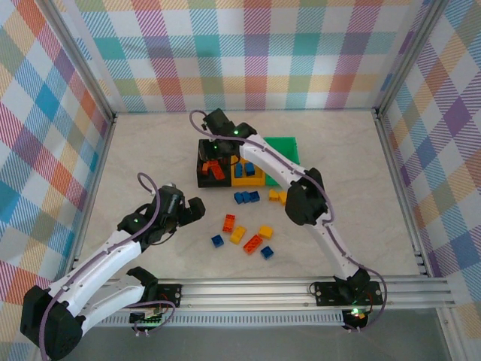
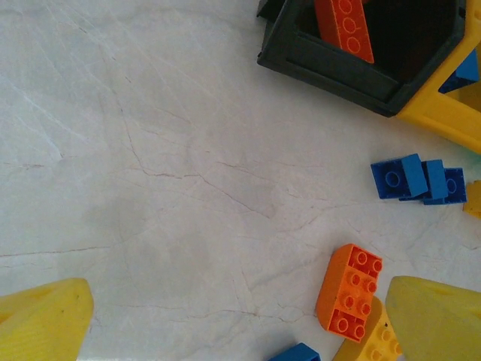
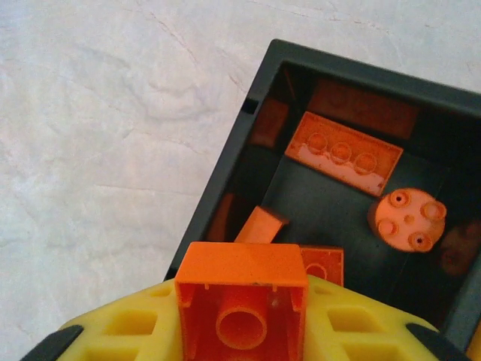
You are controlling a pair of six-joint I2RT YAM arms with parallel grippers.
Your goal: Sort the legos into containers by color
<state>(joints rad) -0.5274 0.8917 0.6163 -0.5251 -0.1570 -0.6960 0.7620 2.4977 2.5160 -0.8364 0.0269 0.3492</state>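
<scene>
My right gripper (image 3: 242, 320) is opening around an orange brick (image 3: 240, 282), hollow underside facing the wrist camera, just above the near rim of the black bin (image 3: 225, 188). Several orange legos (image 3: 342, 150) lie inside that bin. From above, this gripper (image 1: 213, 153) hovers over the black bin (image 1: 201, 179), which is joined to the yellow bin (image 1: 259, 180) and the green bin (image 1: 289, 143). My left gripper (image 2: 240, 323) is open over bare table, left of an orange brick (image 2: 349, 289). Loose legos in blue (image 1: 246, 197), yellow (image 1: 265, 232) and orange (image 1: 252, 244) lie in front of the bins.
The left wrist view has blue bricks (image 2: 417, 179) near the yellow bin's corner (image 2: 443, 113), with a yellow brick (image 2: 372, 346) and a blue one (image 2: 297, 353) at the bottom edge. Checked walls enclose the table; a metal rail (image 1: 301, 289) runs along its near edge.
</scene>
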